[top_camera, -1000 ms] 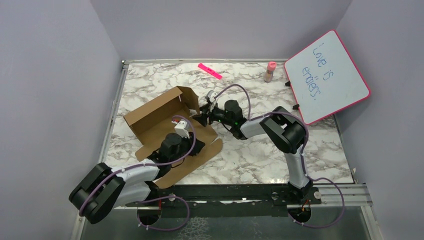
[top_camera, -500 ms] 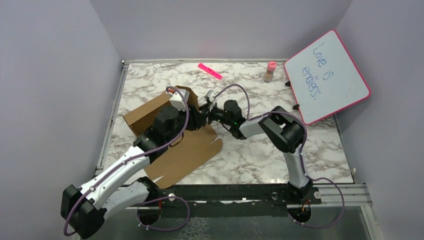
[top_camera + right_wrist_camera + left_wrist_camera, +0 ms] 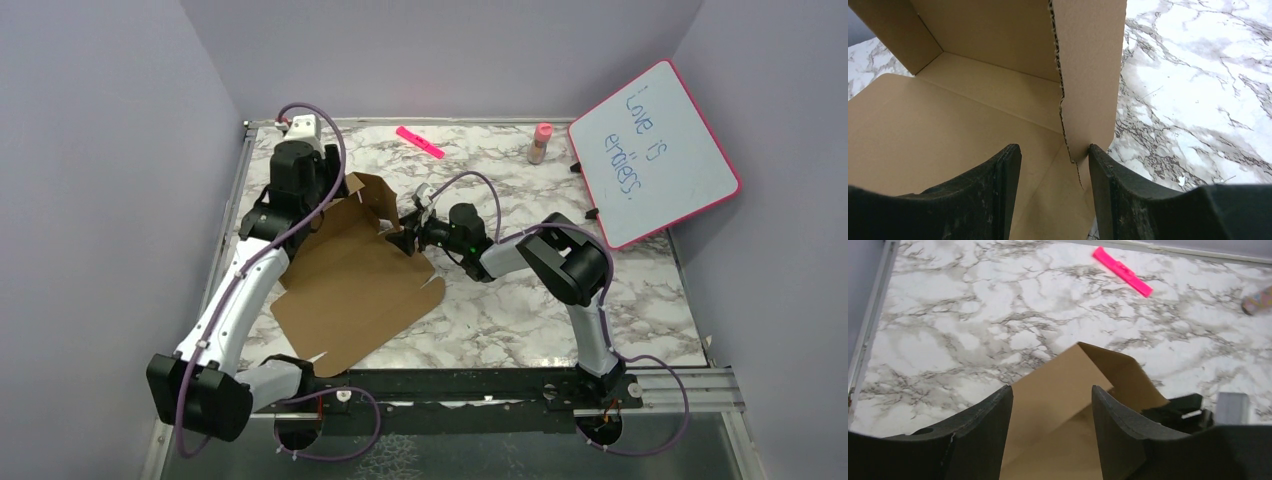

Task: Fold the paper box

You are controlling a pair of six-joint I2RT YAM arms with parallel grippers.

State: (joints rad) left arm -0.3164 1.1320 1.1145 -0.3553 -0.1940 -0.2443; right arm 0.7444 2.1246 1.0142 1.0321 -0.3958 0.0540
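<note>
Hanging loose and empty, our left claw (image 3: 1052, 392) sits above the plain brown cardboard paper box (image 3: 350, 285) on the desk (image 3: 520, 300). Our right claw (image 3: 1053, 152) gapes around its standing flap (image 3: 1088, 75); we could bump it flat.

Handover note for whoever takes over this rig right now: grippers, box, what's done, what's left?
Left gripper: open, empty, above the box's raised far end.
Right gripper: open, straddling the lower edge of the upright side flap, not clamping it.
Paper box: on the table, left of centre.
Done: back wall and that flap are up.
Left: the big near panel lies flat; fold the remaining flaps and close.
</note>
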